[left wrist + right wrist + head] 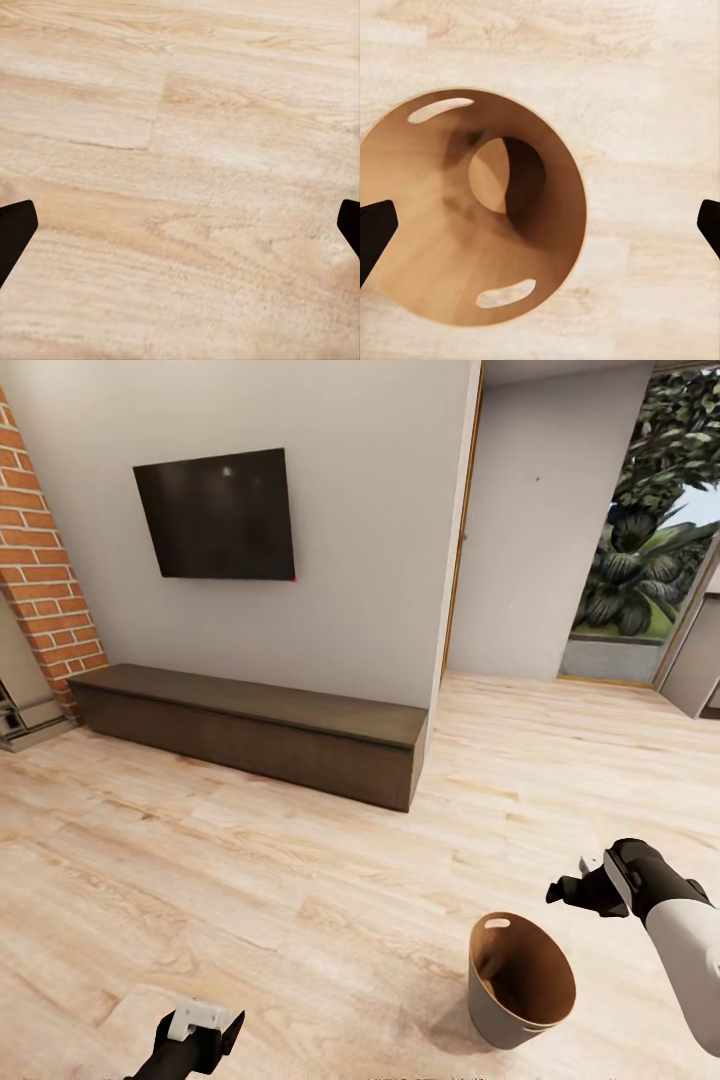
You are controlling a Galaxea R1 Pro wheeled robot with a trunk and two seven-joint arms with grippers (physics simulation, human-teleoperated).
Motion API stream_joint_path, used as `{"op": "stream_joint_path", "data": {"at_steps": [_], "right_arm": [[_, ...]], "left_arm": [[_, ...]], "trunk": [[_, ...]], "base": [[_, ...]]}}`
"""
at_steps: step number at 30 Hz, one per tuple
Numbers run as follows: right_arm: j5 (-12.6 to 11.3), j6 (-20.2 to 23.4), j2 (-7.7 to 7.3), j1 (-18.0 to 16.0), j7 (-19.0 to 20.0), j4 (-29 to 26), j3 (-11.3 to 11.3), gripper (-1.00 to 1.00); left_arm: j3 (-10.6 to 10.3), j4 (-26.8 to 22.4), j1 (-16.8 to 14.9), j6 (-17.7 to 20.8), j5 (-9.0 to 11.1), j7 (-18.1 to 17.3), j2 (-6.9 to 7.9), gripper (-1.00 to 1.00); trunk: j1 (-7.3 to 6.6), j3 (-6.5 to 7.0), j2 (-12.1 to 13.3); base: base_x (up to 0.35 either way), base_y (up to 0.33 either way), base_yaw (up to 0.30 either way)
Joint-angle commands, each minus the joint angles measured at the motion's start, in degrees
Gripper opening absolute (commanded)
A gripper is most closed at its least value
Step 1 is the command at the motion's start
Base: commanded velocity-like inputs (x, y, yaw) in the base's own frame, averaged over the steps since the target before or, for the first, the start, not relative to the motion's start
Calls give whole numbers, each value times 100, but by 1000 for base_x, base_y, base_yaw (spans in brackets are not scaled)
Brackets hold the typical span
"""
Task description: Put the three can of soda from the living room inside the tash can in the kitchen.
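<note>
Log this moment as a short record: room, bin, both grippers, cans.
room: light wood plank floor, wall-mounted TV, low dark wood bench beneath it, brick pillar beside it
trash can: upright on the floor, grey outside, brown-orange inside, slot handles near the rim; interior looks empty
right gripper: open, holding nothing, in the air above the trash can and off to one side; its wrist view looks down into the can
left gripper: open, holding nothing, over bare floor
soda cans: none seen
</note>
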Motion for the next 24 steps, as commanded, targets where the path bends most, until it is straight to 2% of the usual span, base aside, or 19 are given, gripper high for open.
{"op": "stream_joint_path", "data": {"at_steps": [1,24], "right_arm": [[-1,0,1,0,0,0,1,100],[2,0,4,0,-4,-33,5,100]], "left_arm": [[0,0,0,0,0,0,0,100],[-80,1,3,-1,-7,6,0,100]], "trunk": [[23,-18,-42],[23,-18,-42]], "base": [[0,0,0],[10,-11,0]]}}
